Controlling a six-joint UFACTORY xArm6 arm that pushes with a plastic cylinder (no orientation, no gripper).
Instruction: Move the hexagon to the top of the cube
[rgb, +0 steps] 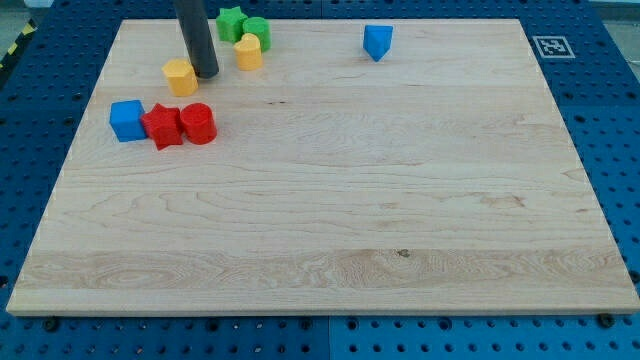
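Note:
A yellow hexagon (181, 76) lies near the board's upper left. A blue cube (127, 120) sits below and left of it, touching a red star (162, 126), which touches a red cylinder (198, 123). My tip (206, 73) stands just right of the yellow hexagon, close to or touching it. The rod rises out of the view's top.
A second yellow block (248, 51), a green star (232, 23) and a green cylinder (257, 31) cluster at the top, right of the rod. A blue block (377, 41) sits at top centre. The wooden board (330, 220) lies on a blue perforated table.

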